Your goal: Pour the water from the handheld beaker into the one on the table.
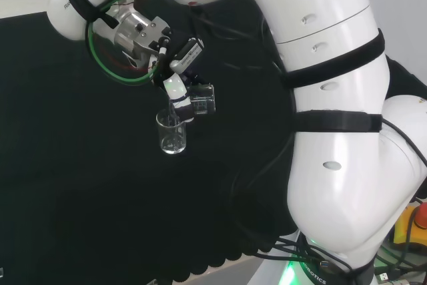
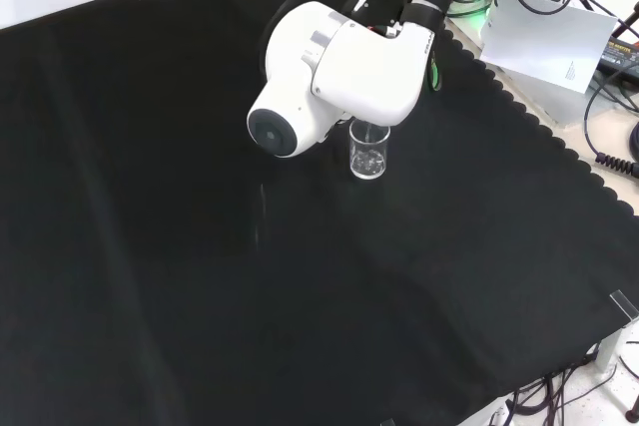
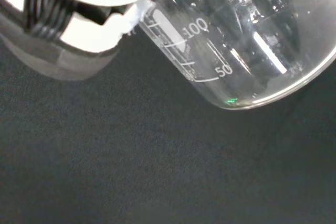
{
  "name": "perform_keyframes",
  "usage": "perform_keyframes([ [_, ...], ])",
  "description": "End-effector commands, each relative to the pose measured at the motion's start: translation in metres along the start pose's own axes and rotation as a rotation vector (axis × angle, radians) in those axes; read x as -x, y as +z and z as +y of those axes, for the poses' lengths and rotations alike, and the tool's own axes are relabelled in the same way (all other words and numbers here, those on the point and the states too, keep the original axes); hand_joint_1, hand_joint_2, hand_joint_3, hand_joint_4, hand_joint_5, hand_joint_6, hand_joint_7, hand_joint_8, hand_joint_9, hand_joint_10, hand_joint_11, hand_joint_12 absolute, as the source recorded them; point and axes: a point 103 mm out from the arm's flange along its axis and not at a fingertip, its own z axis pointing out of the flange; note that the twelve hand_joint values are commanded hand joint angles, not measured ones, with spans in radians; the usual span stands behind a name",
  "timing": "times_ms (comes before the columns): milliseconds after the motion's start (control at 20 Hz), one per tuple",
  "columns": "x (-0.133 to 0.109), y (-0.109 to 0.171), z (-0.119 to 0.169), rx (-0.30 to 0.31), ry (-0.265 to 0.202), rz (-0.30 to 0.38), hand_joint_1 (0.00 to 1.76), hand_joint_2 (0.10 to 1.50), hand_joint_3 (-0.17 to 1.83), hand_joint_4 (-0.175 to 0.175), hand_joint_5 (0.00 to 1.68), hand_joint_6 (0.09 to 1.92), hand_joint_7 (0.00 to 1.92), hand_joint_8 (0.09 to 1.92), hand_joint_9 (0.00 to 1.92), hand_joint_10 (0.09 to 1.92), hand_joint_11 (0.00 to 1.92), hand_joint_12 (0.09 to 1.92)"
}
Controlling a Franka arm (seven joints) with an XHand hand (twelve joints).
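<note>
A clear glass beaker [image 1: 200, 100] is held in the air, tipped steeply so its mouth leans over a second clear beaker [image 1: 172, 133] standing upright on the black cloth of the surface [image 1: 67, 185]. In the head view the tilted beaker's lip sits just above the standing beaker's rim, and a thin stream appears to run between them, so the pour looks underway. The hand [image 1: 175, 88] has its fingers curled round the tilted beaker's wall. In the wrist view the held beaker [image 3: 247, 40] shows printed measuring marks and a rounded base edge, with a white part of the hand [image 3: 79, 30] pressed against its side. In the front view the standing beaker [image 2: 368, 152] sits just below the arm's white link [image 2: 329, 72]. Both vessels are likely light, rigid, smooth and breakable; gripping round the mid-wall, clear of the lip, seems safest.
</note>
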Motion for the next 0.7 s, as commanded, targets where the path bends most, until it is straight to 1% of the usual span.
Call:
perform_keyframes([
  [50,-0.0007,-0.0009,-0.0017,-0.014,0.018,-0.007,1.32,0.60,0.72,-0.175,1.32,0.58,1.37,0.57,1.86,0.11,1.52,0.53],
  [350,-0.0028,-0.0044,-0.0036,-0.041,0.028,-0.016,1.32,0.60,0.72,-0.175,1.32,0.58,1.37,0.57,1.86,0.10,1.52,0.53],
  [700,-0.0036,-0.0040,-0.0075,-0.042,0.034,-0.009,1.32,0.60,0.72,-0.175,1.32,0.58,1.37,0.57,1.86,0.10,1.52,0.53],
])
